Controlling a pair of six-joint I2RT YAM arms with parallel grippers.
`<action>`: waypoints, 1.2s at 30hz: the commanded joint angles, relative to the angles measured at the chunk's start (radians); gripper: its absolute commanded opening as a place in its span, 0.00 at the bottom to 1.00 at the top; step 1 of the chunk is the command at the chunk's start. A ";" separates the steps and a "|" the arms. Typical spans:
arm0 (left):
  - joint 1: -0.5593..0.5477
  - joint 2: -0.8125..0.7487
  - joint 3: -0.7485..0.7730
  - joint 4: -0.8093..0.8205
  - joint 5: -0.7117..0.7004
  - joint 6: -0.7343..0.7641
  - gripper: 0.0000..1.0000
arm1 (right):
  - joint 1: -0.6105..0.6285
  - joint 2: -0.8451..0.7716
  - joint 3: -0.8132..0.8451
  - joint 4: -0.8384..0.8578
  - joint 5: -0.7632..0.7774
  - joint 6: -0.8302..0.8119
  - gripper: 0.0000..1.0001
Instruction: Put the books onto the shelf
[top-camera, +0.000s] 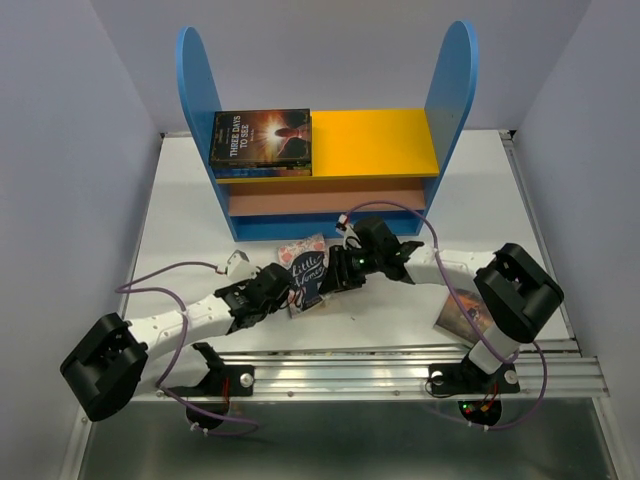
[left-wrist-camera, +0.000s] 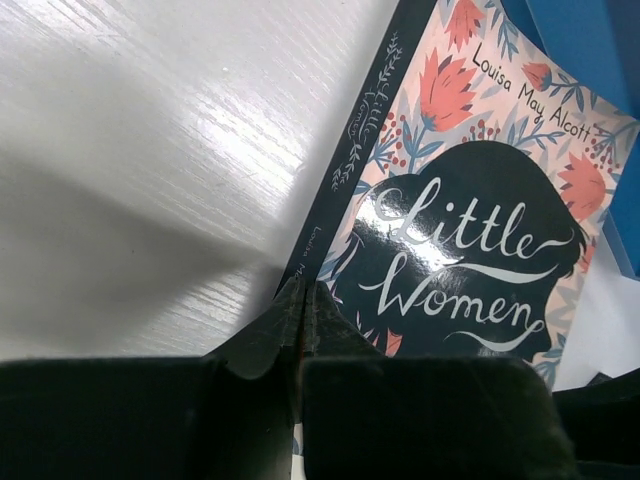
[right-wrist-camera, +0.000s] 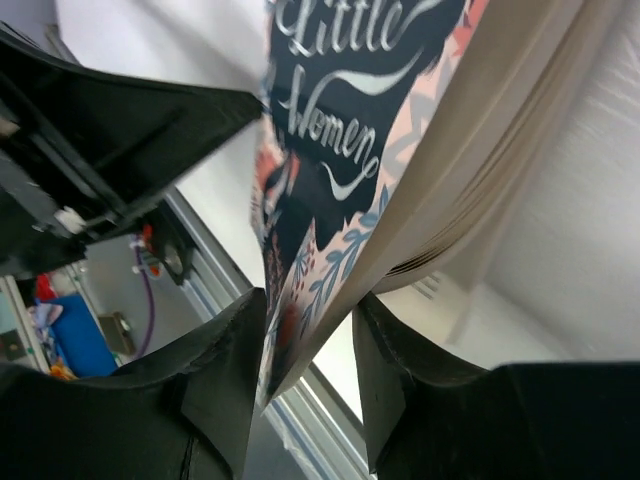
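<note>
top view: the left arm (top-camera: 190, 318) lies low over the worktop (top-camera: 180, 220), stretched rightward from its base. its left pincer (top-camera: 288, 293) meets the lower left edge of the little women book (top-camera: 305, 262). the right arm (top-camera: 450, 265) is folded at the elbow and reaches leftward, its right pincer (top-camera: 326, 284) at the same book's right side. the book stands tilted between the two, just in front of the shelf (top-camera: 195, 90). a stack of books (top-camera: 262, 137) lies flat on the left half of the shelf's yellow top board. one more book (top-camera: 458, 312) lies on the worktop at the right, partly hidden by the right arm.

left wrist view: the fingers are pressed together at the bottom corner of the book's spine, and only a thin sliver of cover shows in the seam between them, so this pincer is shut against the book, not pinching it. the front cover faces the camera, the title and louisa may alcott readable, which the top view only hints at.

right wrist view: the fingers stand at a middling width on either side of the book's corner, cover toward one and page block toward the other. whether they press on it i cannot tell. only this view shows the fanned page edges, and the left pincer's black body at the cover's far edge.
</note>
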 joint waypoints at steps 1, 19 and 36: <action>-0.020 0.041 -0.055 0.059 0.171 0.001 0.01 | 0.030 -0.016 0.058 0.180 -0.022 0.079 0.45; -0.081 -0.294 -0.035 -0.048 0.093 0.031 0.92 | 0.030 -0.224 0.004 0.019 0.177 0.060 0.01; -0.078 -0.897 -0.263 0.405 0.229 0.297 0.99 | 0.030 -0.569 0.038 0.025 0.011 0.027 0.01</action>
